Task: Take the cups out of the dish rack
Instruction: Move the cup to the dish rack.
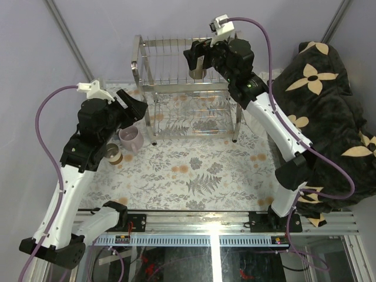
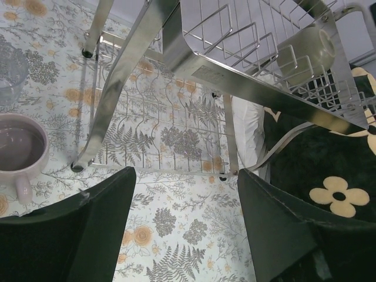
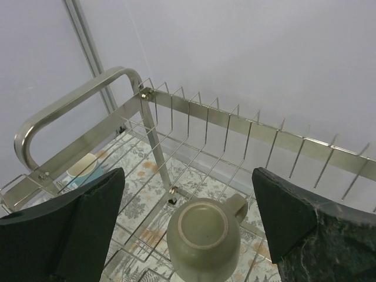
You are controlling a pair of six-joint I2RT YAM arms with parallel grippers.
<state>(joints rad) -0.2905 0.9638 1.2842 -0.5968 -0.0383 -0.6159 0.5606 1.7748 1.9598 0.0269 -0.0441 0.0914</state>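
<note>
1. Dish rack (image 1: 138,64): stands at the far edge of the table (image 1: 194,176), centre.
2. Olive-grey mug (image 3: 204,238): inverted on the rack's upper tier.
3. Right tool (image 3: 187,175): spread, above that mug.
4. Left tool (image 2: 187,175): spread, empty, near the pale lilac mug (image 1: 130,139) by the left edge.

Surface: table (image 1: 200,176) under a pale fern-and-flower cloth. The rack (image 1: 138,66) stands on it at the far side, feet on the cloth. Left of rack, near its front-left foot: lilac mug (image 1: 130,140), upright. Brown-and-cream cup (image 1: 113,154) just left of the mug. Clear glass (image 2: 10,73) near the mug, also left of rack. Dark flowered blanket (image 1: 329,111) heaped right of rack, at the table's edge.
</note>
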